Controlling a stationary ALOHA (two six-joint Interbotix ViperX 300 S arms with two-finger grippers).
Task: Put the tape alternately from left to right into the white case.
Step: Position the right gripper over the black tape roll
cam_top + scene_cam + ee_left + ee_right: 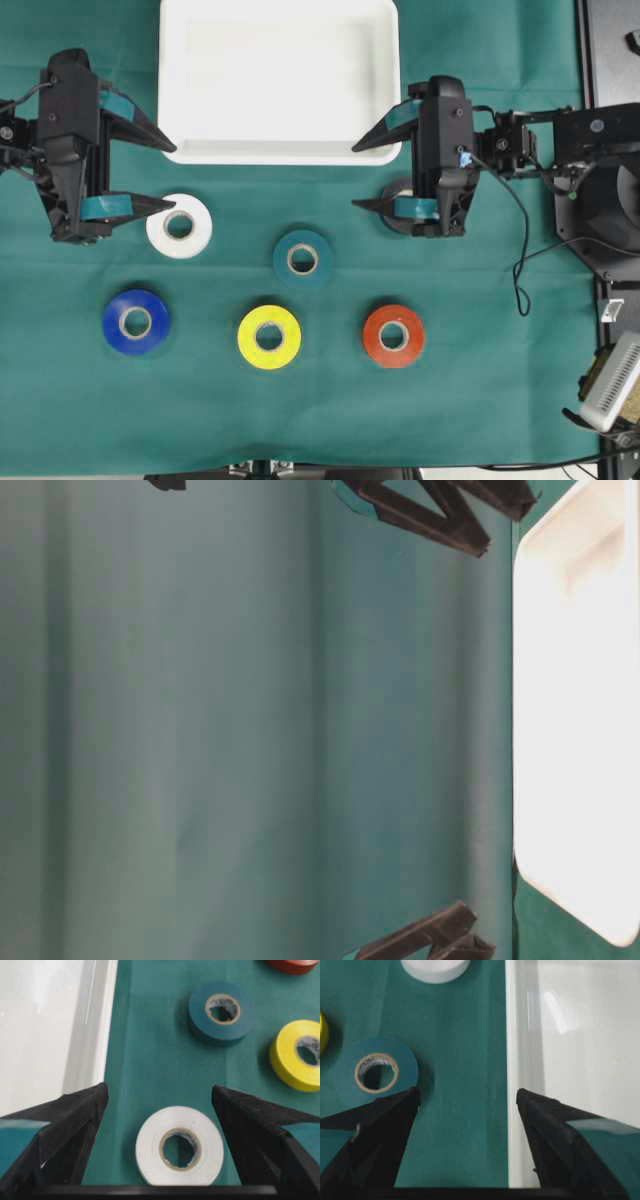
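Lying flat at five o'clock of the left gripper (152,176), the white roll (179,226) looks light, stiff, glossy; grip its outer rim. Both jaws gape wide, empty.

- A teal cloth (250,730) fills most of the view, with soft vertical creases.
- The white case (575,730) runs down the right edge, its rounded rim lying on the cloth.
- Black gripper fingers (430,520) jut in at the top.
- More black fingers (425,942) show at the bottom edge.
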